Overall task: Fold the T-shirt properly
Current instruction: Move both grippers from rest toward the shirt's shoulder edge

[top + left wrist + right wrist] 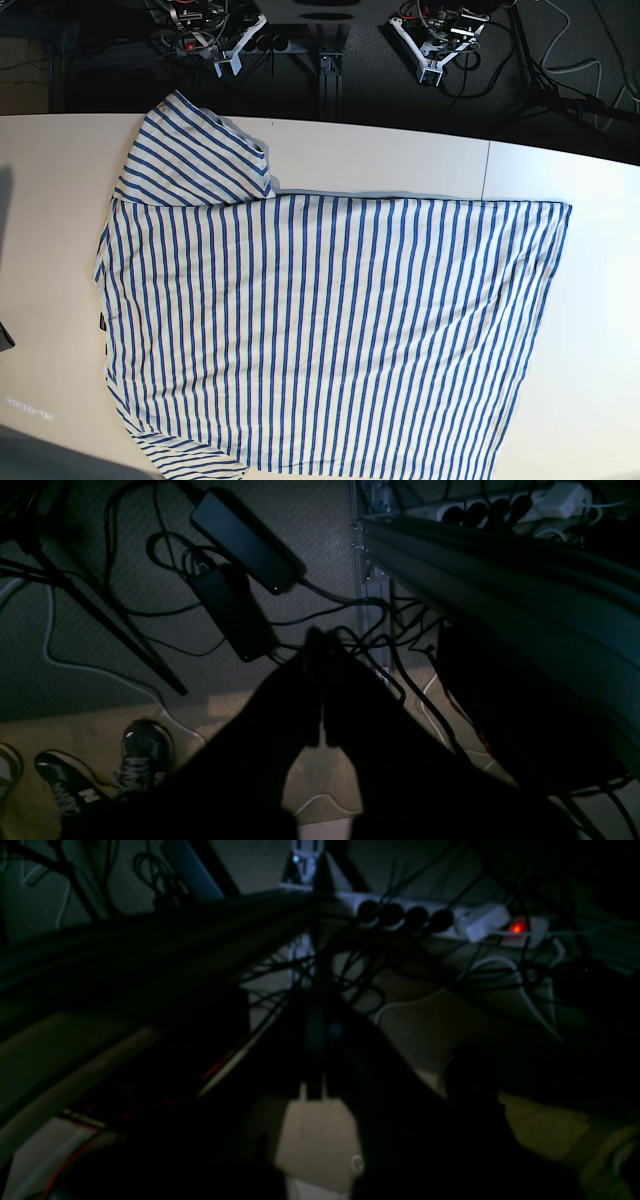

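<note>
Item: T-shirt point(330, 330), lying spread flat, filling most of the table point(590, 380) from 9 o'clock to near 3 o'clock, one sleeve at 11. Left gripper point(320, 690) and right gripper point(315, 1055) hanging pinched together, empty, beyond the table's 12 o'clock edge. Folding not yet begun; next likely needs both arms reaching for an edge.

T-shirt point(330, 330) covers most table point(40, 200); margins stay bare.

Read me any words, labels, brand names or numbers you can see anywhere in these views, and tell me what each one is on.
No text can be read in any view.
T-shirt: small dark tag at its edge, too small to read.
Sneakers: pale marks on the side, too dim to read.
Table: faint marks near its lower left corner, unreadable.
Power strip: no legible label.
</note>
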Controlling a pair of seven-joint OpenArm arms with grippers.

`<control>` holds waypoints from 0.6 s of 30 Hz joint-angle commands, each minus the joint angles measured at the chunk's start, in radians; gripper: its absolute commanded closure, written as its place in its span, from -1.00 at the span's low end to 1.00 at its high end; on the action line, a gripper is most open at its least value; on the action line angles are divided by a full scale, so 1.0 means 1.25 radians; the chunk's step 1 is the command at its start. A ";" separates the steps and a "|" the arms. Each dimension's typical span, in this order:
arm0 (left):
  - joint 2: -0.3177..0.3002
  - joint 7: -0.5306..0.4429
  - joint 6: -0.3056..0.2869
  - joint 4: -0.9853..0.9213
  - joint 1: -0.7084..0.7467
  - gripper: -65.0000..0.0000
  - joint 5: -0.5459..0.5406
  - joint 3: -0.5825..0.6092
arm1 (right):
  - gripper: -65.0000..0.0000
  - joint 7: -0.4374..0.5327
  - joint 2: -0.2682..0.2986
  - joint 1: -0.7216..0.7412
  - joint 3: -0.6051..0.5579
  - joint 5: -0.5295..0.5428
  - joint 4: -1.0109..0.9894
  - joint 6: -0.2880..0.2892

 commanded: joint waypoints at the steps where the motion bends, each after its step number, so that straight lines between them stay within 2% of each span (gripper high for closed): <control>1: -0.003 -0.008 0.003 0.005 0.005 1.00 0.002 0.001 | 1.00 0.008 0.005 -0.007 0.003 -0.001 0.010 -0.040; 4: -0.014 -0.011 -0.066 0.006 0.009 1.00 0.001 0.001 | 1.00 0.008 0.005 -0.024 0.003 -0.001 0.041 -0.024; 6: -0.019 -0.023 -0.093 0.007 0.014 1.00 0.001 0.001 | 1.00 0.008 0.005 -0.039 0.000 -0.001 0.065 -0.020; 12: -0.052 -0.045 -0.096 0.029 0.040 1.00 0.001 0.001 | 1.00 0.008 0.028 -0.090 -0.034 -0.001 0.133 -0.016; 18: -0.094 -0.049 -0.098 0.155 0.114 1.00 0.001 0.001 | 1.00 0.005 0.087 -0.163 -0.121 -0.003 0.222 -0.013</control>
